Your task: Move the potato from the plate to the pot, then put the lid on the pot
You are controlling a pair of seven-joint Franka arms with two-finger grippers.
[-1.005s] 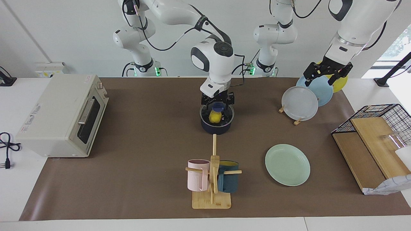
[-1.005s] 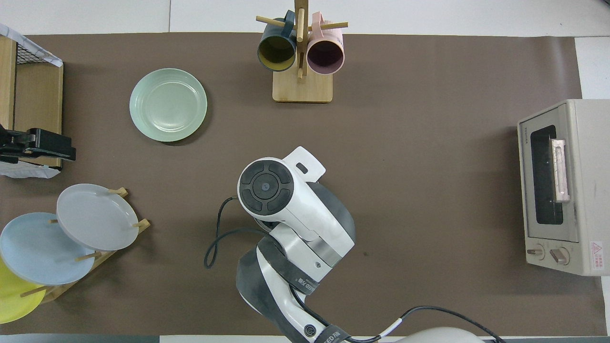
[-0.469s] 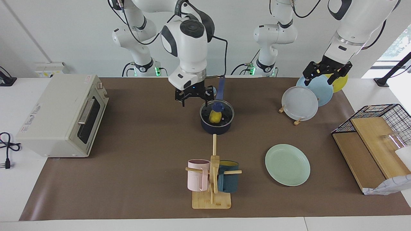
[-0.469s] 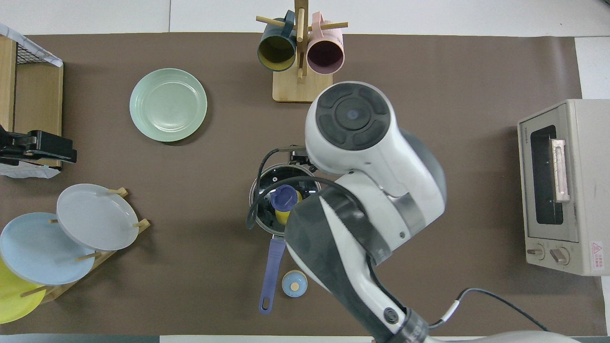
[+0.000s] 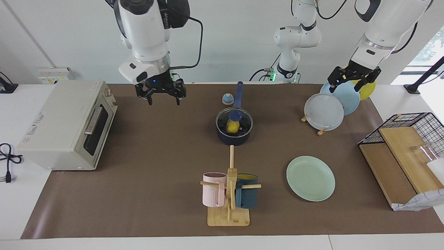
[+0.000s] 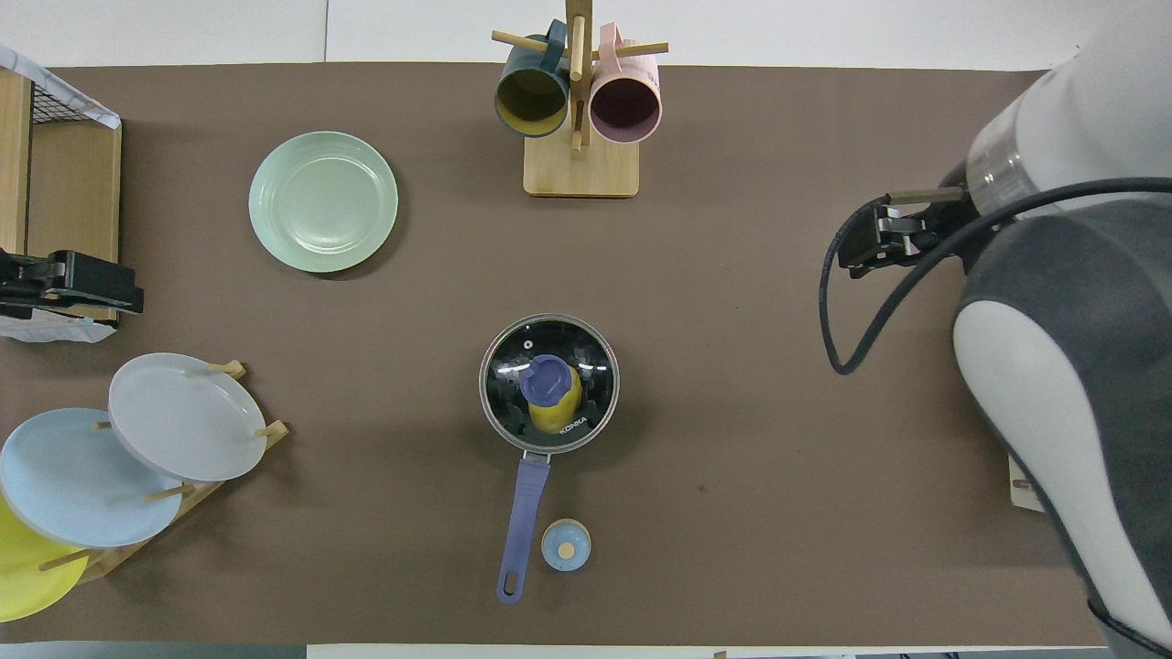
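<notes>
1. A white bench (image 5: 20, 215) carries a brown mat (image 5: 156, 156) across most of its top.
2. A plain white wall (image 5: 79, 38) rises at the robots' end of the bench.
3. Daylight enters through a window (image 5: 428, 48) at the left arm's end.
4. A white wall socket box (image 5: 53, 74) sits low on the wall.

Potato (image 6: 552, 414) in pot (image 5: 234, 138) under lid (image 6: 549, 382), mid-table; plate (image 5: 310, 178) farther from robots, toward left arm's end; bell (image 6: 566, 545) just beside pot handle, nearer robots; mug stand (image 5: 229, 203) farther than pot; toaster oven (image 5: 66, 125) at right arm's end.
</notes>
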